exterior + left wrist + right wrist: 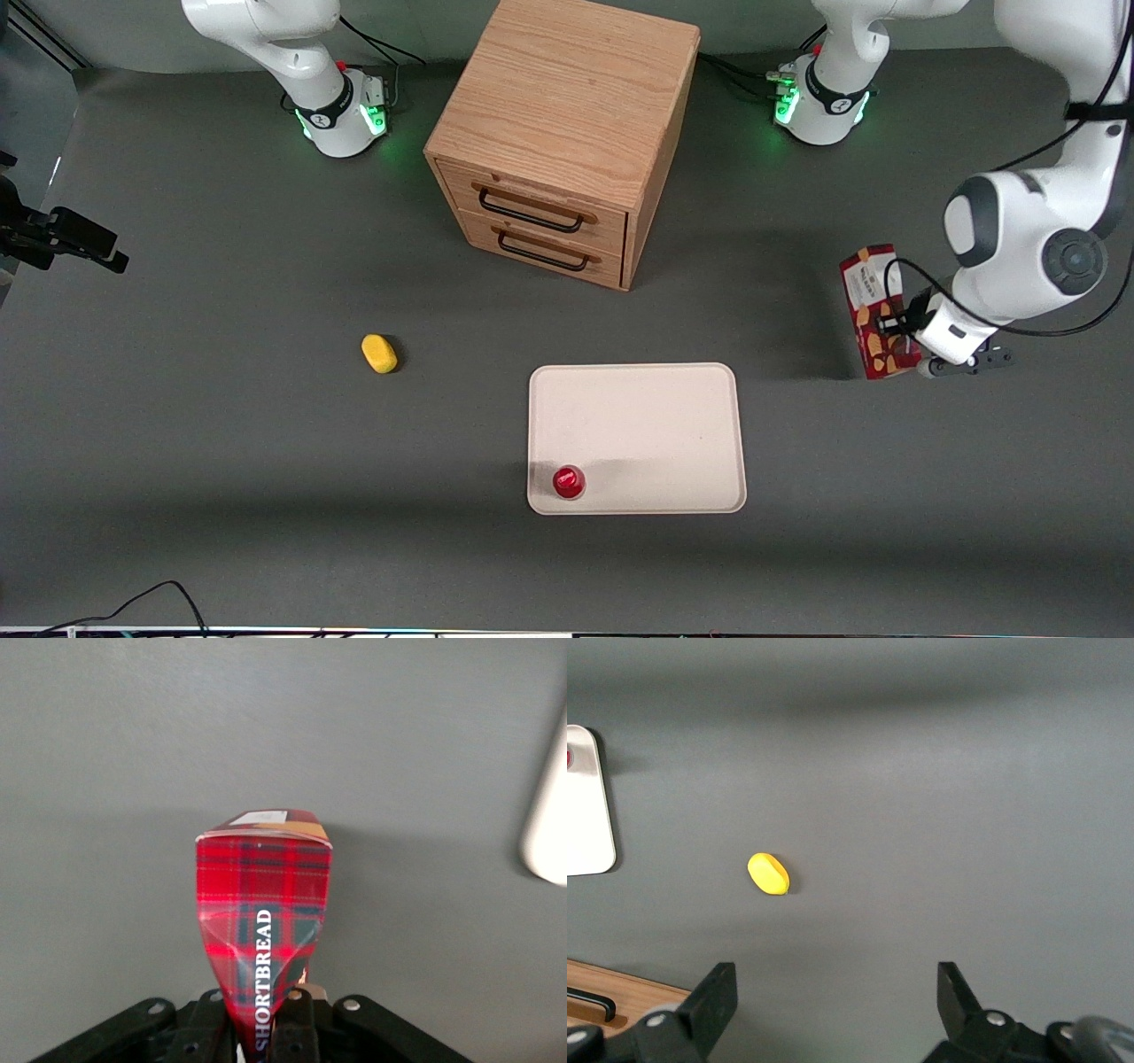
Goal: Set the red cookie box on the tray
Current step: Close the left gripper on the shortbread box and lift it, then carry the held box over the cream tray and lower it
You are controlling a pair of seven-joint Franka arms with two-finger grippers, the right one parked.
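The red cookie box [873,310] is a long dark-red carton with cookie pictures and a white label end. It is held up over the table toward the working arm's end, beside the tray and apart from it. My left gripper [891,331] is shut on it from above. In the left wrist view the tartan box [263,904] runs out from between the black fingers [299,1014], its pinched end squeezed in. The cream tray [647,425] lies flat, nearer to the front camera than the cabinet. A rounded edge of the tray [549,815] shows here too.
A small red cup [568,481] stands on the tray's corner nearest the camera, toward the parked arm. The wooden two-drawer cabinet [558,133] stands at mid-table with both drawers shut. A yellow oval object [380,353] lies on the grey table toward the parked arm's end.
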